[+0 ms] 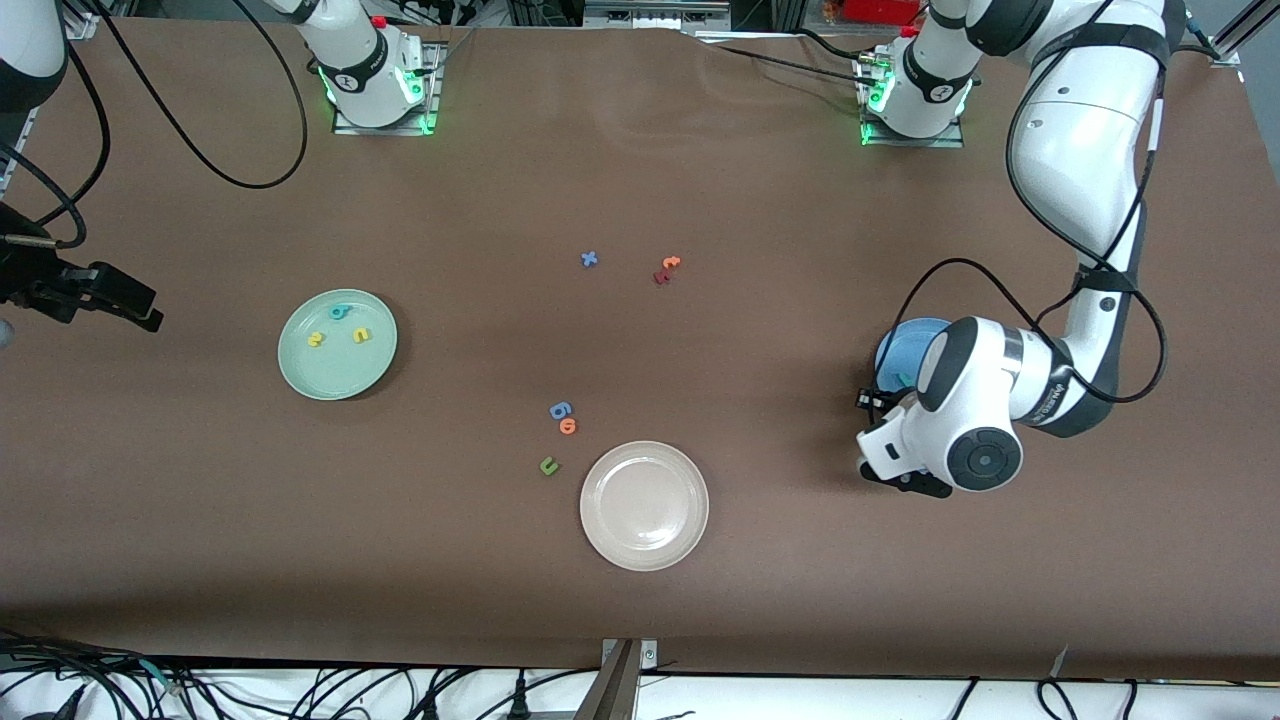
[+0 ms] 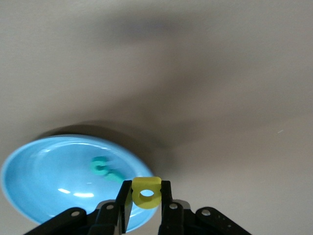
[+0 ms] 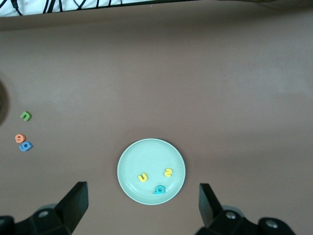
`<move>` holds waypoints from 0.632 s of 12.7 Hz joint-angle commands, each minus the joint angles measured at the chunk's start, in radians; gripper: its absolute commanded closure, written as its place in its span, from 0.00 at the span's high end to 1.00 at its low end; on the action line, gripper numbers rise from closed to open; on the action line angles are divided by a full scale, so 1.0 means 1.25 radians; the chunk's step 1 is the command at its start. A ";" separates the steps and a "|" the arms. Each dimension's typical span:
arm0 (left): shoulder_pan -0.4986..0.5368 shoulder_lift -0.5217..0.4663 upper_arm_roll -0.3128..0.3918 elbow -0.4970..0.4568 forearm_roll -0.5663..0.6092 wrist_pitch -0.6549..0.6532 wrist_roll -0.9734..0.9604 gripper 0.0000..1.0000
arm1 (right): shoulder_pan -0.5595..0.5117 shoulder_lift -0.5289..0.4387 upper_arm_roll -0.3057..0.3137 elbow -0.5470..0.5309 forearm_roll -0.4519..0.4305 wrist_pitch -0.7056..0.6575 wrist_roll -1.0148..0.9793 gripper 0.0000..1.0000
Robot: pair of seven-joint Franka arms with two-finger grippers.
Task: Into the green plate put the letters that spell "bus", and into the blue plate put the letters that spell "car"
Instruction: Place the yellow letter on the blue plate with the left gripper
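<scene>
Yellow foam letter "a" (image 2: 146, 193) is clamped in the left tool (image 2: 146, 201), held over the rim of the blue plate (image 2: 44, 171), in which teal letters (image 2: 104, 169) lie. The teal "b" (image 1: 341, 312), yellow "u" (image 1: 360, 335) and yellow "s" (image 1: 315, 339) lie in the green plate (image 1: 340, 385). The right tool (image 3: 143, 203) is spread wide above the green plate.

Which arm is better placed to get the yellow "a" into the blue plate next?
Left. The left gripper is already shut on the yellow "a" by the rim of the blue plate, where teal letters lie. The right gripper waits open, high over the green plate.
</scene>
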 commanded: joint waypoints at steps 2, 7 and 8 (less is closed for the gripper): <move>0.022 -0.013 0.000 -0.025 0.082 -0.025 0.135 0.13 | 0.004 0.033 0.008 0.040 -0.007 -0.005 0.022 1.00; 0.062 0.003 0.000 -0.027 0.118 -0.025 0.296 0.99 | 0.021 0.055 0.019 0.042 -0.008 -0.008 0.025 1.00; 0.062 0.003 0.000 -0.025 0.117 -0.025 0.322 1.00 | 0.023 0.058 0.018 0.044 -0.007 -0.007 0.028 1.00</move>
